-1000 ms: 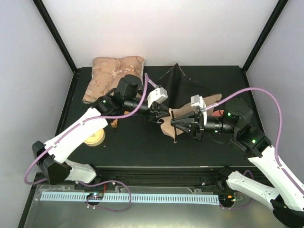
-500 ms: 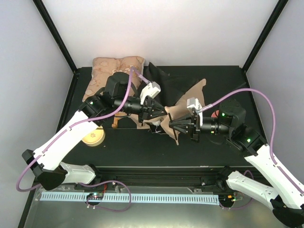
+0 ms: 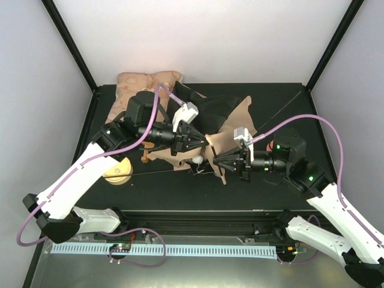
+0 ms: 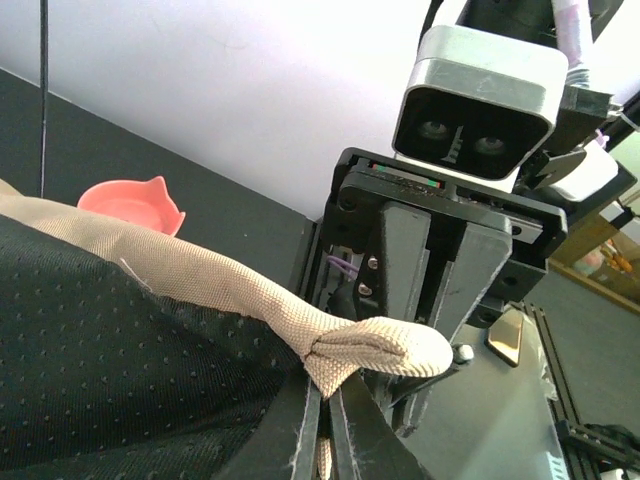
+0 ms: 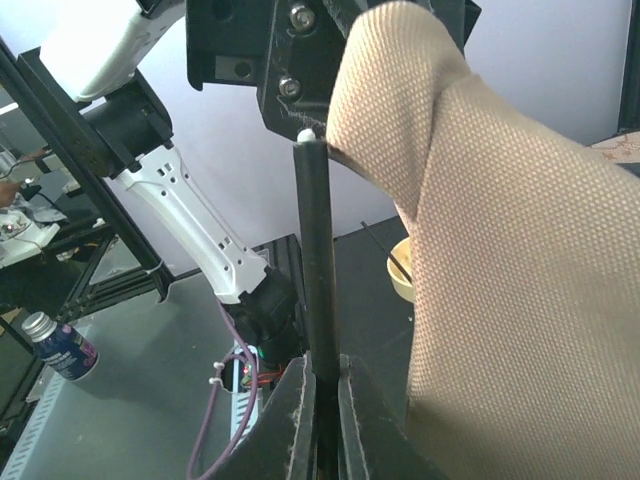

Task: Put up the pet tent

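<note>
Two grippers meet over the tent (image 3: 233, 127), which lies crumpled and unraised at the centre of the black surface (image 3: 180, 187), just right of the cushion (image 3: 139, 84). Left gripper (image 3: 197, 141): jaws pressed together on a doubled tan canvas edge, the fold bulging past the tips in the left wrist view. Right gripper (image 3: 217, 159): jaws pinching a thin black pole (image 5: 318, 260) that runs straight toward the left gripper, with a white tip at its far end. Canvas drapes right beside the pole. The two sets of tips are very close together.

Materials: the canvas is coarse woven tan, thick enough to hold a rounded fold. Lining (image 4: 120, 330) is black, matte, with a dotted texture. Pom-pom (image 3: 198, 160) is small, white and fluffy, just below the left gripper. Dish (image 3: 117, 173) is pale and round, near the left arm. Pink bowl (image 4: 130, 200) shows behind the fabric in the left wrist view.

Handling, judged: the fabric looks light and floppy, so it will sag and slide unless pinched at a hem or doubled edge. Flat panels give nothing to grip. The pole looks slender, stiff but springy, and smooth. It will likely twist or slip in a pinch, so hold it near the end and keep it in line with the fabric it feeds into. The tent is not standing yet, so the job looks early.
</note>
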You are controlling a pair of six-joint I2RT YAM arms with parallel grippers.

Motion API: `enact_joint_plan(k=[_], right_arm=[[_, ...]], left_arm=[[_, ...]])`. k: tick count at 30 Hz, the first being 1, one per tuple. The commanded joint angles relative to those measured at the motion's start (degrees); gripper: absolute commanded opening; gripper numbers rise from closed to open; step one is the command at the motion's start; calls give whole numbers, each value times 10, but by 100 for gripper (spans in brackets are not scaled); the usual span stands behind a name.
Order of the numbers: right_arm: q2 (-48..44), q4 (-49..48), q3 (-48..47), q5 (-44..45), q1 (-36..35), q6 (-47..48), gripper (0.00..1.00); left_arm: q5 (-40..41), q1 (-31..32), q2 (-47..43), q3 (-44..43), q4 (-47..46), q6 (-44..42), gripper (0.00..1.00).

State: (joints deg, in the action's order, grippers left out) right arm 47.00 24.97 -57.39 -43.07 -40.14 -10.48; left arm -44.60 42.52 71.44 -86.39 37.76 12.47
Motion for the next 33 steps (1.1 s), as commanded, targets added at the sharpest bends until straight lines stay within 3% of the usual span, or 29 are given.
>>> enact_joint_plan(k=[1, 33], right_arm=[[10, 156, 45, 22, 0, -35, 1], [35, 128, 19, -12, 0, -30, 1]], left_arm=[[-25, -3, -64, -65, -139, 13, 2], [-33, -3, -61, -42, -115, 2, 2]])
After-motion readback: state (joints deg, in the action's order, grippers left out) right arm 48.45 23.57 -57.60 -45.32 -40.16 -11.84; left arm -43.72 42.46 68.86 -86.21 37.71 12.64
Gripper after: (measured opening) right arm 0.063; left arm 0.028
